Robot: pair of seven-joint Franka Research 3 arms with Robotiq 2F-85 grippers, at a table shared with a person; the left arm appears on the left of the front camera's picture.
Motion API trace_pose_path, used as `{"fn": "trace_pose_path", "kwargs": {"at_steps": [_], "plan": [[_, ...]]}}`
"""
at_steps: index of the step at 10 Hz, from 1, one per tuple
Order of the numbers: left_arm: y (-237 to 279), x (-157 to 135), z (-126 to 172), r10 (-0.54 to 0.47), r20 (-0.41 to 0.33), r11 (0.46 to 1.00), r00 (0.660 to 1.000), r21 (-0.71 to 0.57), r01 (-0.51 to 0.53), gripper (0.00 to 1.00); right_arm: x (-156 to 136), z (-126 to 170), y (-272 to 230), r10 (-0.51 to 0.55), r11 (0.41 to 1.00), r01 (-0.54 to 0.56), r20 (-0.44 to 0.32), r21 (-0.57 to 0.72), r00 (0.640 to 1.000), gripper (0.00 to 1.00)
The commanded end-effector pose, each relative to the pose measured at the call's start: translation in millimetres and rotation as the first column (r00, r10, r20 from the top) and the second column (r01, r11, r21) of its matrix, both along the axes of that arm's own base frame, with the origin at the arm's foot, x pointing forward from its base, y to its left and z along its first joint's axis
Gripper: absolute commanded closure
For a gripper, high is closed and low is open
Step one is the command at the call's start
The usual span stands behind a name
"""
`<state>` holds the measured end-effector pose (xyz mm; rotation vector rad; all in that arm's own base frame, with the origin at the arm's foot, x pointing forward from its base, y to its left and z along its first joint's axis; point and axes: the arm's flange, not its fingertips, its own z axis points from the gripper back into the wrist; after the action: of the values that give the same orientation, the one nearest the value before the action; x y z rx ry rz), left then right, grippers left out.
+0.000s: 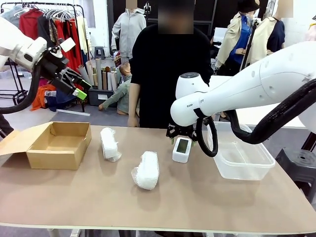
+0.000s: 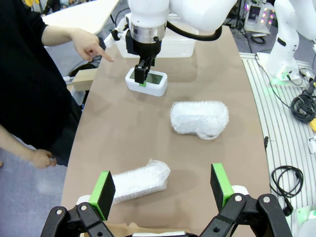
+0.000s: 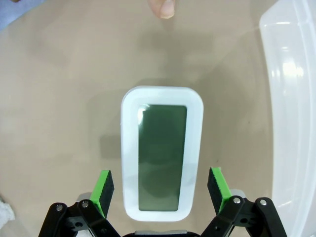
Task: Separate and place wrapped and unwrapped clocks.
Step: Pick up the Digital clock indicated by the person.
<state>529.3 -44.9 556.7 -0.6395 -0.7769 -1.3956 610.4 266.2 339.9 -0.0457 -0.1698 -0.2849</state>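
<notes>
Right now the right tool [image 3: 160, 186] hangs wide open astride the white clock [image 3: 162, 153] at mid-frame on the bench [image 1: 89, 197], the lower bundle [image 1: 146, 170] and upper bundle [image 1: 109, 143] left of it, left tool [image 1: 78, 88] wide at upper left.

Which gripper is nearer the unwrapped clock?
Right. The right gripper hovers open directly over the unwrapped clock; the left gripper is raised far off, near the box.

Bright, even overhead light is washing the table [image 1: 98, 197], and the near bundle [image 1: 146, 170] is throwing only a soft, short shadow. Up close the clock [image 3: 162, 153] is showing sharp, a faint shadow spilling to its left, while the bin [image 3: 291, 98] is glaring white. The wide lens is bowing the table's edges in the left wrist view.
</notes>
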Motion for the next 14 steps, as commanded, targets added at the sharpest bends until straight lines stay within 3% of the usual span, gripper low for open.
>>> {"fn": "trace_pose_path", "kwargs": {"at_steps": [1, 13, 14], "plan": [[0.6, -0.7, 2.2, 0.002, 0.004, 1.000, 1.000, -0.001, -0.002, 0.00, 6.3, -0.9, 4.5, -0.004, 1.000, 0.004, 0.005, 0.000, 1.000, 0.00], [0.6, -0.7, 2.2, 0.002, 0.004, 1.000, 1.000, -0.001, -0.002, 0.00, 24.4, -29.5, -5.3, -0.031, 0.999, 0.033, -0.092, 0.017, 0.995, 0.00], [0.6, -0.7, 2.2, 0.002, 0.004, 1.000, 1.000, -0.001, -0.002, 0.00, 23.9, -31.0, -4.2, -0.033, 0.999, 0.036, -0.089, 0.032, 0.996, 0.19]]}}
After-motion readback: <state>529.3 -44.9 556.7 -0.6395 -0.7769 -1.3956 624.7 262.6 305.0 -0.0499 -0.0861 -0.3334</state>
